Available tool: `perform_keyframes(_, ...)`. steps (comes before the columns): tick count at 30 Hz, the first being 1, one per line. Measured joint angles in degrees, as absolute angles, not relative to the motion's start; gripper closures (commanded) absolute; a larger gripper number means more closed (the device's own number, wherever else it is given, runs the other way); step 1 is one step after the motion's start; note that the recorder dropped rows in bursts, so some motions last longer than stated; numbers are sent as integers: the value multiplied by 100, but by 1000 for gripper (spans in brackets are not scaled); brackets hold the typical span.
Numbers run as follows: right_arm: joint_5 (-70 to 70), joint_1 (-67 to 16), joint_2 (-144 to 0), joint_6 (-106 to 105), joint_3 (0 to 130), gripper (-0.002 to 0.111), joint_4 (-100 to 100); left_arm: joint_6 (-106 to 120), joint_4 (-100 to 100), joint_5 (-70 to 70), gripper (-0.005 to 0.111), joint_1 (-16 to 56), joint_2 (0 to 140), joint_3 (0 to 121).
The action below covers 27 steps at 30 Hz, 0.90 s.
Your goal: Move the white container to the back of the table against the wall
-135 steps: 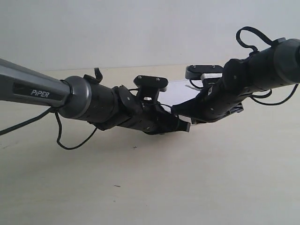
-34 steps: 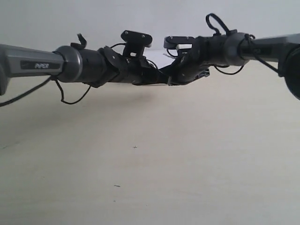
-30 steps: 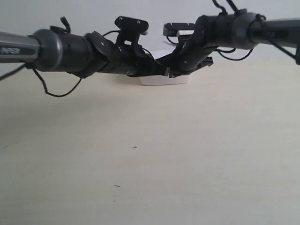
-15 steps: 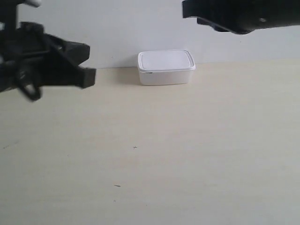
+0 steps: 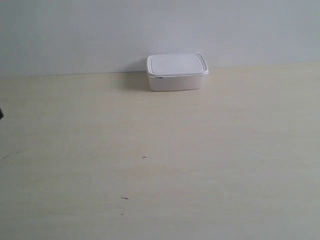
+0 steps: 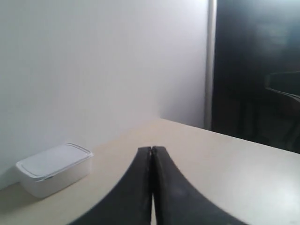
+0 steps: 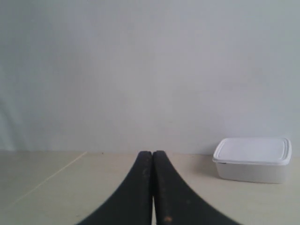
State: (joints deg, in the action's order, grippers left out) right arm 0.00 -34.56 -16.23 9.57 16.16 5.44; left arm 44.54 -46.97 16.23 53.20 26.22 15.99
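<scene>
The white container rests lid-on at the back of the table, its rear side against the wall. It also shows in the left wrist view as the container and in the right wrist view as the container. My left gripper is shut with nothing between its fingers, well away from the box. My right gripper is likewise shut and empty, at a distance from it. Neither arm appears in the exterior view.
A few tiny dark specks mark the pale wood surface. In the left wrist view a dark opening or panel stands past the wall's end, beside the table's far edge.
Both arms, which held the container at the wall, let go, drew back and left the exterior view. The container stays against the wall.
</scene>
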Motion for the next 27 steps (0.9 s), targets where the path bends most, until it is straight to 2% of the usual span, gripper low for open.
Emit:
perform_keyframes(5,-316,-3456,-1341,876,1476,108,567,4454,-4697,2413,107,5320,2550,1312)
perform_keyframes(25,-236,-3456,-1316,855,1462,108,589,4442,-4770,2510,107,5292,2350,1288)
perform_keyframes(26,-216,-3263,-1153,851,1462,108,589,4442,-4770,2510,107,5004,2149,1288)
perform_keyframes(27,-216,-2825,-911,841,1462,108,589,4442,-4770,2510,107,4425,1910,1288)
